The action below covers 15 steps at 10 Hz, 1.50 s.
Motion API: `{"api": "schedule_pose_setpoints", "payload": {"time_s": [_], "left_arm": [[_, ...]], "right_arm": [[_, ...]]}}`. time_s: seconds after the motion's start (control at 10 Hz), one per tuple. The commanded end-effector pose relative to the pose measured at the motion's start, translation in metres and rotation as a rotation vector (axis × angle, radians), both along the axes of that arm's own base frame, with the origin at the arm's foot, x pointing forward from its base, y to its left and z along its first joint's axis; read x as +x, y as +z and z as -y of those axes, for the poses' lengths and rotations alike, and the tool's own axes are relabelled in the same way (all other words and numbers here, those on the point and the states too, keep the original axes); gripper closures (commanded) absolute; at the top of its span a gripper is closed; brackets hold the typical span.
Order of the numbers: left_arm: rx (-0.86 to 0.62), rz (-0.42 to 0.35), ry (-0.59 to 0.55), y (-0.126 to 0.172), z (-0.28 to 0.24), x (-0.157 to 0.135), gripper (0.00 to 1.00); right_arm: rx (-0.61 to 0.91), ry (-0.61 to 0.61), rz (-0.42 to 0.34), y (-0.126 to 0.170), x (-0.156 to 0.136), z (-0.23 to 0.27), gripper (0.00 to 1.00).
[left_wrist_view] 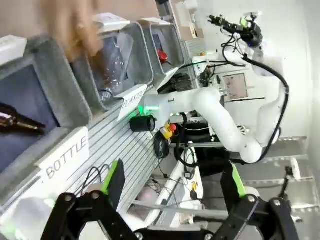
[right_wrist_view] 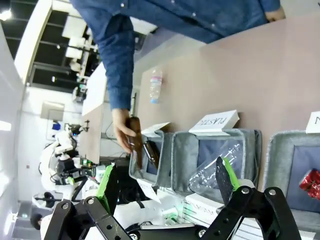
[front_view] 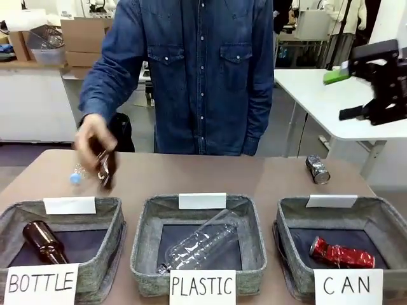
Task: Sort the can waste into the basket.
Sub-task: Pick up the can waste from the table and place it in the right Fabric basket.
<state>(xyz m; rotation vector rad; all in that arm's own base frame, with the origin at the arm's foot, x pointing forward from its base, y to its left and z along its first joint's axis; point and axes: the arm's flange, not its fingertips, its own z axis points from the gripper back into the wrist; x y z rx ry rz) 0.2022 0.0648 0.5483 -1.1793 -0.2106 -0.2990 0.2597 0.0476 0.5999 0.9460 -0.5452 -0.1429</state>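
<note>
The red can [front_view: 341,253] lies crushed in the CAN basket [front_view: 294,213] at the front right; it also shows in the right wrist view [right_wrist_view: 311,182] and the left wrist view [left_wrist_view: 161,54]. The dark silver-black can [front_view: 317,169] lies on its side on the brown table just behind that basket. My right gripper [front_view: 344,95] hangs open and empty high above the table's right end, well above both cans. In its own view the right gripper [right_wrist_view: 167,180] is spread wide. My left gripper [left_wrist_view: 172,182] is open and empty, off the table's left side.
A person's hand [front_view: 92,143] holds a brown bottle [front_view: 105,170] above the far left of the table, near a small plastic bottle [front_view: 76,176]. The BOTTLE basket [front_view: 114,219] holds a brown bottle, the PLASTIC basket [front_view: 143,219] a clear bottle.
</note>
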Motion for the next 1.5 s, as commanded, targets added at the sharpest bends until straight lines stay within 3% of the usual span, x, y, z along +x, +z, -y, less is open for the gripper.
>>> {"api": "schedule_pose_setpoints", "payload": {"time_s": [0.0,0.1,0.2,0.3,0.4,0.5,0.6,0.7,0.8,0.9,1.2,1.4], "left_arm": [[0.028,0.032,0.01,0.012,0.014,0.004,0.0],[0.0,0.0,0.0,0.0,0.0,0.0,0.0],[0.072,0.014,0.096,0.024,-0.02,-0.001,0.0],[0.046,0.061,0.261,0.05,-0.075,-0.015,0.0],[0.071,0.003,0.372,0.059,-0.132,-0.04,0.0],[0.134,-0.101,0.506,0.059,-0.167,-0.067,0.0],[0.194,-0.156,0.51,0.056,-0.172,-0.081,0.0],[0.243,-0.181,0.513,0.052,-0.158,-0.074,0.0],[0.16,-0.057,0.522,0.054,-0.172,-0.087,0.0],[0.16,-0.057,0.522,0.054,-0.172,-0.087,0.0],[0.184,-0.088,0.528,0.054,-0.176,-0.08,0.0],[0.247,-0.062,0.298,0.03,-0.083,-0.034,0.0]], "right_arm": [[-0.004,0.002,0.007,0.003,-0.005,0.003,0.0],[-0.004,0.002,0.007,0.003,-0.005,0.003,0.0],[-0.004,0.002,0.007,0.003,-0.005,0.003,0.0],[-0.004,0.002,0.007,0.003,-0.005,0.003,0.0],[-0.004,0.002,0.007,0.003,-0.005,0.003,0.0],[-0.004,0.002,0.007,0.003,-0.005,0.003,0.0],[-0.004,0.002,0.007,0.003,-0.005,0.003,0.0],[-0.004,0.002,0.007,0.003,-0.005,0.003,0.0],[0.001,0.008,0.012,0.003,-0.004,0.002,0.0],[-0.031,0.083,0.009,0.004,-0.009,0.002,0.0],[-0.194,-0.003,-0.018,0.008,-0.027,0.039,0.0],[-0.259,-0.112,-0.035,0.007,-0.03,0.068,0.0]]}}
